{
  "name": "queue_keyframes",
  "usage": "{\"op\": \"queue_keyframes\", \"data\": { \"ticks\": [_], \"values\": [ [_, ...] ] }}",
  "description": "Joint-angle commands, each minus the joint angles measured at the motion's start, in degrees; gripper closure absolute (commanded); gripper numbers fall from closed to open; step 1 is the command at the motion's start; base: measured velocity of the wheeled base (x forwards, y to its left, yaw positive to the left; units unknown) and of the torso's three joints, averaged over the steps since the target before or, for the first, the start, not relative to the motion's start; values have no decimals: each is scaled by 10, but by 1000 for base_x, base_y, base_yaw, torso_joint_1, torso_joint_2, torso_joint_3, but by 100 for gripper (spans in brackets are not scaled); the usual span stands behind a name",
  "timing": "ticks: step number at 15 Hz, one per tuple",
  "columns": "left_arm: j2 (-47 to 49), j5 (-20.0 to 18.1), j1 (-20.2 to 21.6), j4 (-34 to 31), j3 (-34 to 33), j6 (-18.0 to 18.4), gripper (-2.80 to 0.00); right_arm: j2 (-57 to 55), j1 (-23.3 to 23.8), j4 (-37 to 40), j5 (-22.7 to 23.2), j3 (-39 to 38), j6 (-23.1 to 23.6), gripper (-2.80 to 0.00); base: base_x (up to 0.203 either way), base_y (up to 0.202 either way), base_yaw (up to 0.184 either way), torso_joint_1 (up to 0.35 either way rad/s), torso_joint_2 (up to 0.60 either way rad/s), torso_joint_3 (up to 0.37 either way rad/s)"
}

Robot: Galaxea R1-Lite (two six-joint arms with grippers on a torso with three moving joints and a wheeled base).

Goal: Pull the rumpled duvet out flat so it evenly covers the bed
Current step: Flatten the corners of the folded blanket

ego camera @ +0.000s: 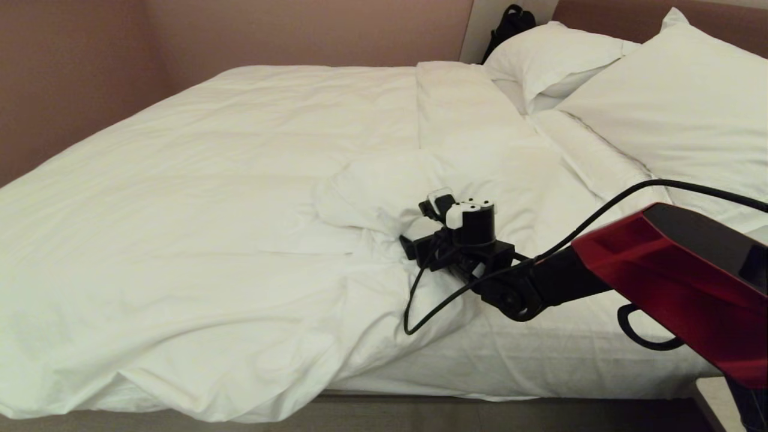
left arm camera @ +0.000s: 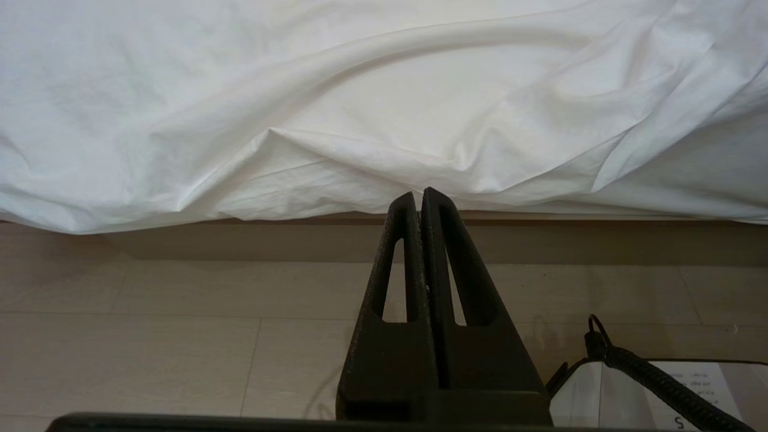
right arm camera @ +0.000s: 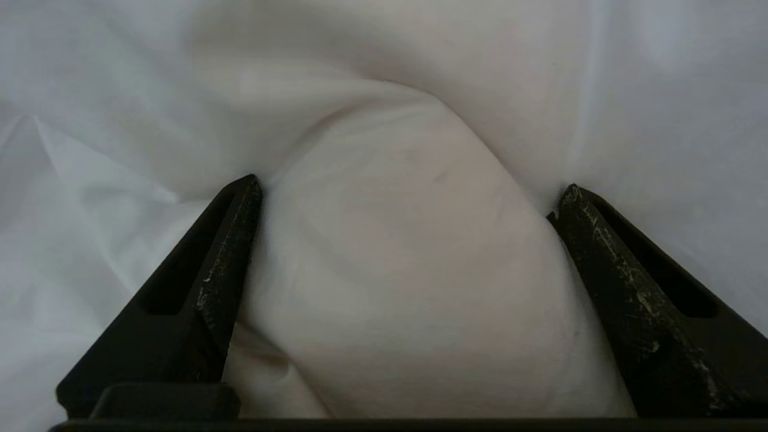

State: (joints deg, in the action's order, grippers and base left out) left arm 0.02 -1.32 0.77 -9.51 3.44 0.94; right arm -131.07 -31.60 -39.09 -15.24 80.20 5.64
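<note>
Head view: bed (ego camera: 540, 366) running from 7 o'clock to 1 o'clock, its low base showing along the near edge. Duvet (ego camera: 198, 198) lying over the left and middle of it, hanging off the near side at 7 o'clock and bunching into a rumpled fold near the picture's centre. Pillows (ego camera: 666, 120) resting at 2 o'clock by the headboard; a bare stretch of sheet (ego camera: 558, 354) showing at 5 o'clock. Right arm reaching in from 4 o'clock, cable (ego camera: 420, 306) looping under it; right gripper (ego camera: 420, 231) pressing down into the rumpled fold.

Right wrist view: right gripper (right arm camera: 414, 198) standing with jaws wide apart, a puffy ridge of duvet (right arm camera: 408, 270) bulging between the two fingers (right arm camera: 234, 252) and touching both; nothing being clamped.

Left wrist view: left gripper (left arm camera: 420, 198) hanging low beside the bed, jaws pressed together on nothing, tips pointing at the duvet's (left arm camera: 360, 108) hanging edge, just short of it, above the floor (left arm camera: 150, 336).
</note>
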Motion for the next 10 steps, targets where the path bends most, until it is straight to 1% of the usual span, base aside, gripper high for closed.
{"op": "queue_keyframes", "data": {
  "ticks": [1,3,4,10],
  "values": [
    [0,0,0,-1,0,0,0,-10,3,-1,-1,0,1,-280,0,0,0,0,0,0],
    [0,0,0,-1,0,0,0,-12,3,-1,-1,1,1,-280,0,0,0,0,0,0],
    [0,0,0,-1,0,0,0,-14,3,-1,-1,1,1,0,0,0,0,0,0,0],
    [0,0,0,-1,0,0,0,-10,4,-2,-1,4,0,0,0,0,0,0,0,0]
  ]
}}
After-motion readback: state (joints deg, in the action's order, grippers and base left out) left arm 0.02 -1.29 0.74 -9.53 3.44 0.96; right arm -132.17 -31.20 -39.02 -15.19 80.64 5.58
